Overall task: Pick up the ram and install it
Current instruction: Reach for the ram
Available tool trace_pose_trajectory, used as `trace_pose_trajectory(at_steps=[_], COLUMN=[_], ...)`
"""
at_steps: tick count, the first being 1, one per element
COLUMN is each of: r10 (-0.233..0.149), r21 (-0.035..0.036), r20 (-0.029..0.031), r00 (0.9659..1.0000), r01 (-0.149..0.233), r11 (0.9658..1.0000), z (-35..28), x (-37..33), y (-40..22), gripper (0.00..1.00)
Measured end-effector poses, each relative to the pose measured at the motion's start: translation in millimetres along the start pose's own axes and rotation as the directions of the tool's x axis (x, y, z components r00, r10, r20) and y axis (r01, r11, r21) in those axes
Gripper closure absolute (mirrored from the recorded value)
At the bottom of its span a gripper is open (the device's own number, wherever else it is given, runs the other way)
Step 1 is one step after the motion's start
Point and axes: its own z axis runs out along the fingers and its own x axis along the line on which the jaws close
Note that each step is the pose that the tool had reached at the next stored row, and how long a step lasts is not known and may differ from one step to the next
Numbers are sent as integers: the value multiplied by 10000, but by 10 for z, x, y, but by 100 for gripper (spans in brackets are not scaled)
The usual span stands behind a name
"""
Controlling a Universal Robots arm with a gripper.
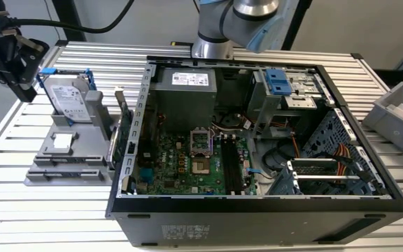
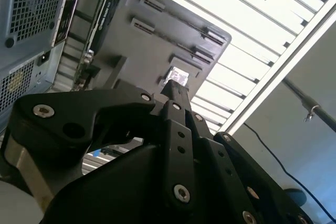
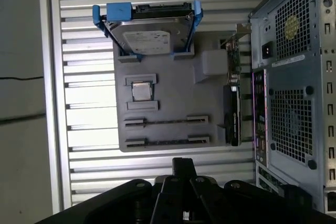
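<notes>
The black jointed tool (image 1: 28, 96) hangs over the ribbed aluminium counter (image 1: 61, 210), near a silvery hard drive in a blue plastic frame (image 1: 69, 97). In both wrist views its fingers meet at one tip, gripping nothing. On the flat grey plastic holder plate (image 3: 168, 103), a thin dark strip, seemingly the ram stick (image 3: 167, 121), stands on edge in a narrow slot, apart from the tool. Beside the plate lies the open black steel computer case (image 1: 257, 207) with its green circuit board (image 1: 180, 163).
</notes>
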Motion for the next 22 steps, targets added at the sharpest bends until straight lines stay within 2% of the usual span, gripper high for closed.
trace_pose_trajectory(at_steps=[17, 22], r10=[-51, -307], r21=[0, -4], r20=[-19, -32], r00=[10000, 9995], r01=[51, 307], r11=[10000, 9995], z=[0, -1], x=[3, 5], y=[-1, -1], gripper=[100, 100])
